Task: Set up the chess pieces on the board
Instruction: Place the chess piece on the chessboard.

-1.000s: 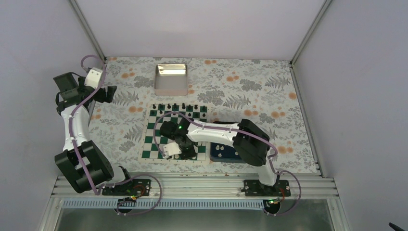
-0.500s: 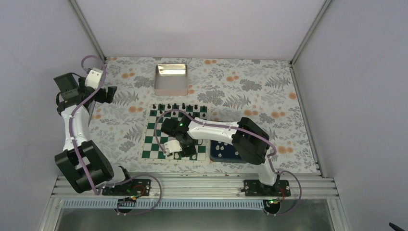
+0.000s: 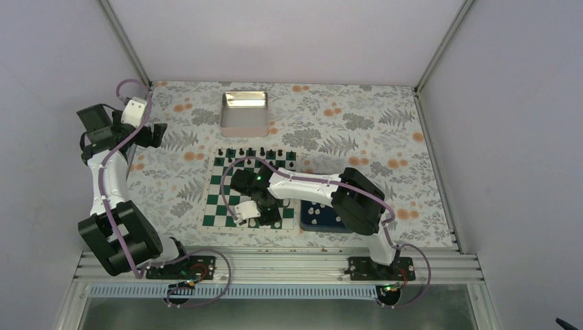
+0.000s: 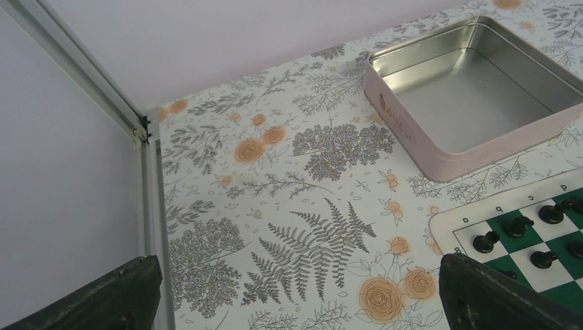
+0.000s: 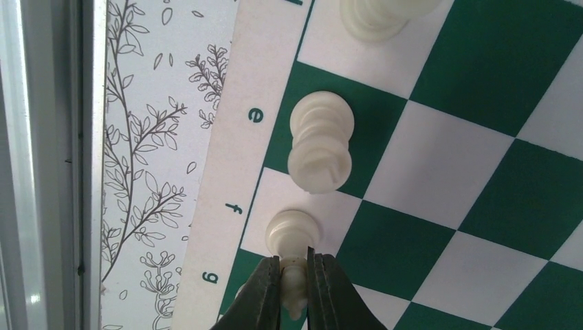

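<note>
The green and white board (image 3: pixel 221 199) lies mid-table. My right gripper (image 3: pixel 267 218) is over its near edge, shut on a white chess piece (image 5: pixel 291 237). The piece stands on the white f square of the edge row, with the fingers (image 5: pixel 265 292) clamped on its upper part. Two more white pieces (image 5: pixel 321 141) stand on the neighbouring edge squares of the board (image 5: pixel 440 158). Other white pieces lie in the dark blue tray (image 3: pixel 328 221). My left gripper (image 3: pixel 152 135) is open and empty, raised over the tablecloth at far left, and its fingers (image 4: pixel 103 302) are wide apart.
Black pieces (image 3: pixel 254 152) line the board's far rows and also show in the left wrist view (image 4: pixel 522 223). An empty metal tin (image 3: pixel 244 113) stands behind the board, also in the left wrist view (image 4: pixel 481 89). Frame posts and walls bound the table.
My right arm has shifted slightly over the board's near edge, still shut on the white piece. The left arm has not moved.
</note>
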You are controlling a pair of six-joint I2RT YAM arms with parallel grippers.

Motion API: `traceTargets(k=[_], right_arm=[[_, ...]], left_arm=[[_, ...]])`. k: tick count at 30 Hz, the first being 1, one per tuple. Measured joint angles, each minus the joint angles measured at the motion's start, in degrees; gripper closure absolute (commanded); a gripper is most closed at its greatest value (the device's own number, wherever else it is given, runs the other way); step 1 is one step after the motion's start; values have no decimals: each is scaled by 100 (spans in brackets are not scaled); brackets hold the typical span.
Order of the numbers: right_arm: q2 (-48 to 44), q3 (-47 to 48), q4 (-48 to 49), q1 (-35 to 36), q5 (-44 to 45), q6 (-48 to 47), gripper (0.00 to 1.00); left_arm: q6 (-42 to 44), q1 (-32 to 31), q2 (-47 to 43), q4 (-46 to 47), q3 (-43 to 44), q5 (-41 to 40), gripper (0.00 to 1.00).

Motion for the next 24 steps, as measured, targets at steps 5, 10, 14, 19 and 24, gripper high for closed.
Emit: traceTargets(k=[5,10,14,19,24], right_arm=[[0,0,2,0,0,-15,93],[0,0,7,0,0,-15,90],[0,0,7,0,-2,-17,91],[0,0,4,0,-17,-17,91],[0,0,4,0,-17,-24,82]], left_arm=[[0,0,0,0,0,0,0],[2,0,0,0,0,-9,0],[4,0,0,0,0,-31,0],[4,0,0,0,0,-37,0],[7,0,0,0,-2,-42,0]])
